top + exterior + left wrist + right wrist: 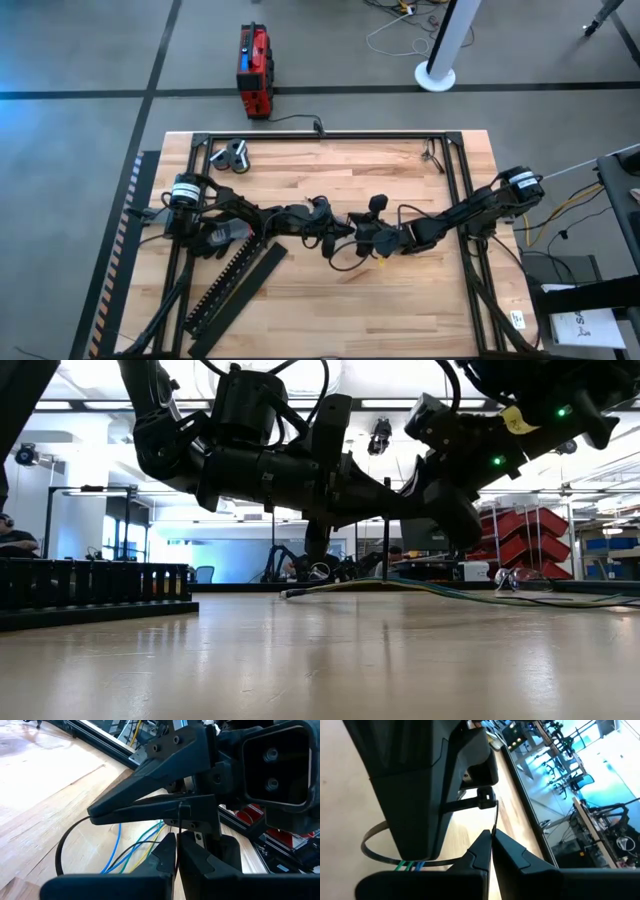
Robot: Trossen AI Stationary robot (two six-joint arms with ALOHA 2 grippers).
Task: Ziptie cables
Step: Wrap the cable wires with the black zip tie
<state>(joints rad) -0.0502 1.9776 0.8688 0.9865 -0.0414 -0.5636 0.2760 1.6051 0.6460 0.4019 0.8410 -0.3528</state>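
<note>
The thin black plastic ziptie (380, 851) is looped round the blue, green and yellow cables (131, 851). Its tail is pinched by the right gripper (491, 840) and its head by the left gripper (178, 837), probably for cinching.

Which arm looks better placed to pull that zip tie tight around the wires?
Right, probably: the zip tie's tail runs from its head into the right fingers, while the left fingers steady the loop around the cables.
</note>
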